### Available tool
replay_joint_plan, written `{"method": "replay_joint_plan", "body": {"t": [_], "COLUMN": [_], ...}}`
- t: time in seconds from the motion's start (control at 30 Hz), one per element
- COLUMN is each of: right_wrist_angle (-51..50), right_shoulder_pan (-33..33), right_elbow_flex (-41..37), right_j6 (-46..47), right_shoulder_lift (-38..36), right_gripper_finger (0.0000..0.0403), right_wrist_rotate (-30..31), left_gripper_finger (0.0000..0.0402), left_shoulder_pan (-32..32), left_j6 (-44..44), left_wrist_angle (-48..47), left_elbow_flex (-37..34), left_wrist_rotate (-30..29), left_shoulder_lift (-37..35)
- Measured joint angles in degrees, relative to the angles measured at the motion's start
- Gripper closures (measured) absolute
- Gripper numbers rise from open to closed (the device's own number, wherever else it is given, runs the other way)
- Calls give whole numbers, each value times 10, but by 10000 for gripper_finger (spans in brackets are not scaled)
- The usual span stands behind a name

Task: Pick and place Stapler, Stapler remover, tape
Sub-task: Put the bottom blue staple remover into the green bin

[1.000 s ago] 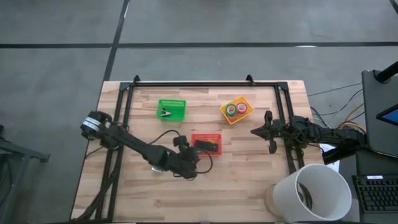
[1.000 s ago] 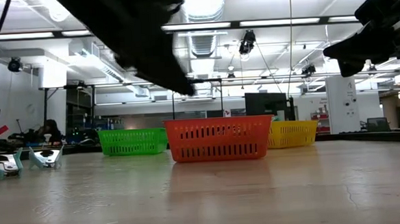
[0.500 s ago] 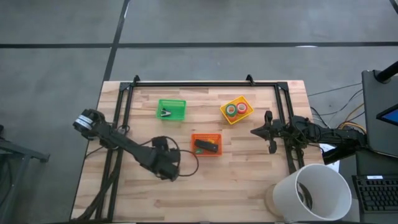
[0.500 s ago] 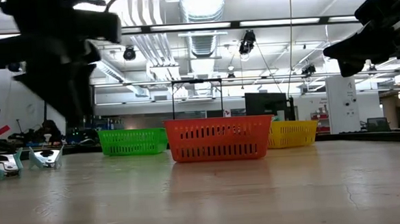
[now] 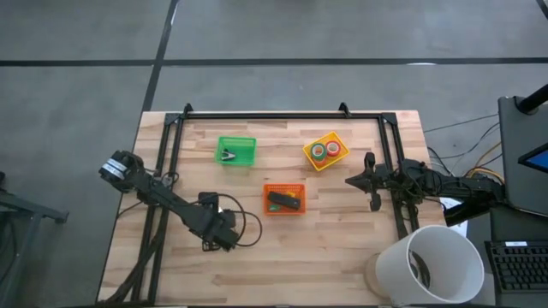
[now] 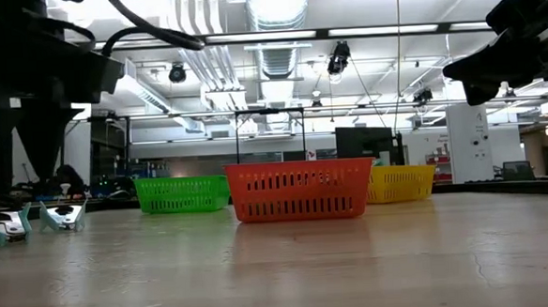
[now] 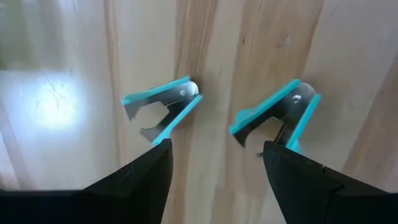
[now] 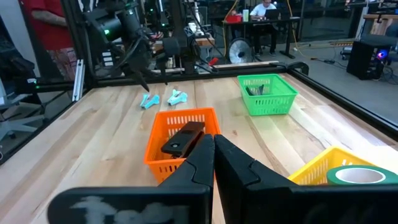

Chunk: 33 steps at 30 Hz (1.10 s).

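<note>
My left gripper (image 7: pixel 216 171) is open and points down over two teal staple removers (image 7: pixel 163 109) (image 7: pixel 277 118), which lie flat on the wood just beyond its fingertips. In the low view it (image 6: pixel 17 181) hangs above them (image 6: pixel 1 226). The black stapler (image 5: pixel 283 201) lies in the orange basket (image 5: pixel 297 210). Tape rolls (image 5: pixel 324 151) sit in the yellow basket (image 5: pixel 312 159). A dark staple remover (image 5: pixel 228 156) rests in the green basket (image 5: pixel 248 159). My right gripper (image 5: pixel 369 181) is shut and waits in the air near the table's right edge.
The three baskets stand in a loose triangle around the table's middle (image 6: pixel 182 193) (image 6: pixel 299 192) (image 6: pixel 400 184). A black metal frame (image 5: pixel 265 115) runs along the far and side edges. A white bucket (image 5: pixel 432 265) stands off the near right corner. Bare wood lies along the near edge.
My left gripper has moved away from the orange basket toward the table's left and slightly toward the near edge, and now stands over the two teal staple removers. The stapler has stayed in the orange basket. The right arm has kept still.
</note>
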Motion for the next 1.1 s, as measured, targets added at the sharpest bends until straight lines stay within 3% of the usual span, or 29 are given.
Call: {"method": "replay_joint_plan", "body": {"t": [0.37,1.1], "right_wrist_angle": [0,0], "right_shoulder_pan": [0,0], "right_elbow_flex": [0,0], "right_j6": [0,0], "right_shoulder_lift": [0,0], "right_gripper_finger": [394,394], "right_wrist_rotate": [0,0], "left_gripper_finger": [168,274], "left_shoulder_pan": [0,0], "left_j6": [31,36], "left_wrist_angle": [39,105], "left_elbow_flex": [-8,-56], "left_wrist_rotate": [-7,13], "left_shoulder_lift": [0,1]}}
